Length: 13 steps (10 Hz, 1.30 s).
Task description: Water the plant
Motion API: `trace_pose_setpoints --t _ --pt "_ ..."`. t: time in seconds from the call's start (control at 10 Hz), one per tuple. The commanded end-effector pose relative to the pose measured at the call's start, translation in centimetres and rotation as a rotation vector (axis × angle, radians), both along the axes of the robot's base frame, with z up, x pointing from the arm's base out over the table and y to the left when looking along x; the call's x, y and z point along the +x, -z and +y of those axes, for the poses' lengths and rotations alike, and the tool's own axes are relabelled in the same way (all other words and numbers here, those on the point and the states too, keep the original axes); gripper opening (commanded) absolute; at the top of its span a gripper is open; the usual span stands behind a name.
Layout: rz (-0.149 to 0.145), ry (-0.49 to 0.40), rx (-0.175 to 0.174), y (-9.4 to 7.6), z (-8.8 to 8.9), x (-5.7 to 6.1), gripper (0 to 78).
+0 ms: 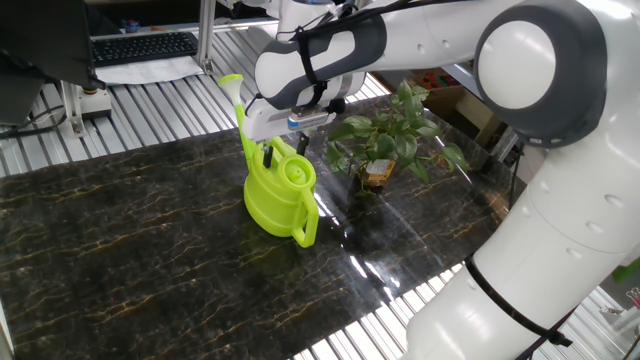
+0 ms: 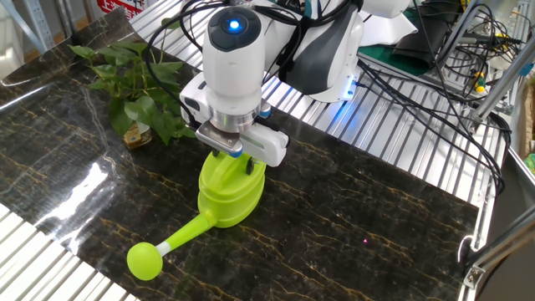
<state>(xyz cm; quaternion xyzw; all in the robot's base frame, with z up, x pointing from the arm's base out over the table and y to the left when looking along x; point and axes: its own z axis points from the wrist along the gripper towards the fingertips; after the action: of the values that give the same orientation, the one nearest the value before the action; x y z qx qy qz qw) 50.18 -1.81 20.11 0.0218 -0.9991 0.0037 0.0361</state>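
Observation:
The lime-green watering can (image 1: 280, 195) stands upright on the dark marble table (image 1: 130, 230). Its long spout ends in a round rose (image 2: 144, 261). My gripper (image 1: 284, 152) is lowered onto the can's top, with its two black fingers (image 1: 265, 156) spread on either side of the upper handle, so it looks open. In the other fixed view the gripper (image 2: 238, 159) sits right on the can (image 2: 230, 196). The plant (image 1: 385, 140), leafy in a small brownish pot (image 1: 377, 175), stands just beside the can, and also shows in the other fixed view (image 2: 134, 84).
Ribbed metal decking (image 1: 150, 110) surrounds the marble slab. A keyboard (image 1: 145, 45) lies at the back. Cables (image 2: 451, 50) and a metal frame post (image 2: 501, 75) stand beside the robot base. The arm's large white links (image 1: 560, 200) overhang the table's right side.

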Motion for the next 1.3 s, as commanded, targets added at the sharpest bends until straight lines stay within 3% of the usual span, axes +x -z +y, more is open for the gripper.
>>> trace_pose_setpoints --t 0.1,1.3 --pt "-0.004 0.001 0.0 -0.12 -0.02 0.08 1.1" --pt "-0.006 0.027 -0.012 -0.7 0.02 0.07 1.1"
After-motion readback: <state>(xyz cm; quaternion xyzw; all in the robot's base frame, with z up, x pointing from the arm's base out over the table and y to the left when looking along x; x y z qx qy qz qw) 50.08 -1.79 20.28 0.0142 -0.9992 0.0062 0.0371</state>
